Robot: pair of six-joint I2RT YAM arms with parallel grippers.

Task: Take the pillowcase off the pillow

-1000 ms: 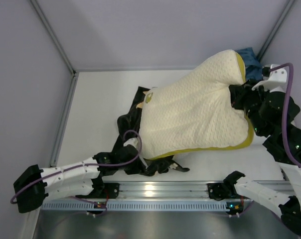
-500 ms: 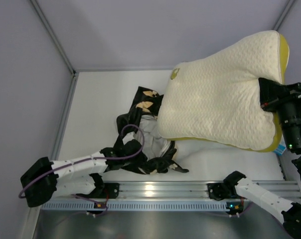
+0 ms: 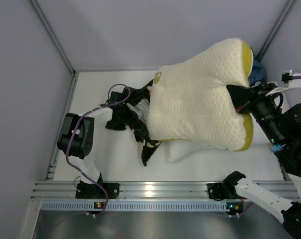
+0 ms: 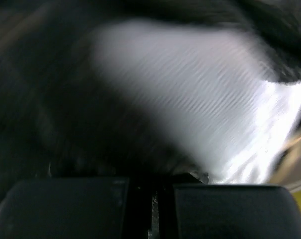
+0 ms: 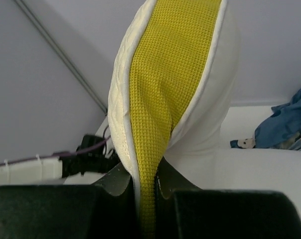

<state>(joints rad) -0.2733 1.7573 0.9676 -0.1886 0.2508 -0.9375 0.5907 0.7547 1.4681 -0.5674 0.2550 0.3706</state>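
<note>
Holding entry, item one: pillow [image 3: 195,99], cream, quilted, tilted over a white pillow [image 3: 183,150]; right gripper [image 5: 146,181], jaws pinching its olive-yellow edge trim. Item two: pillowcase [image 3: 132,119], black, flower-printed, bunched against the pillow's left end; left gripper [image 4: 151,183], jaws pressed nearly together on its fabric, view blurred. Blue cloth [image 5: 282,124] at the far right corner.

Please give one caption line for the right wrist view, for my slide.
Right gripper pinching the yellow edge of the pillow, blue cloth behind.
</note>
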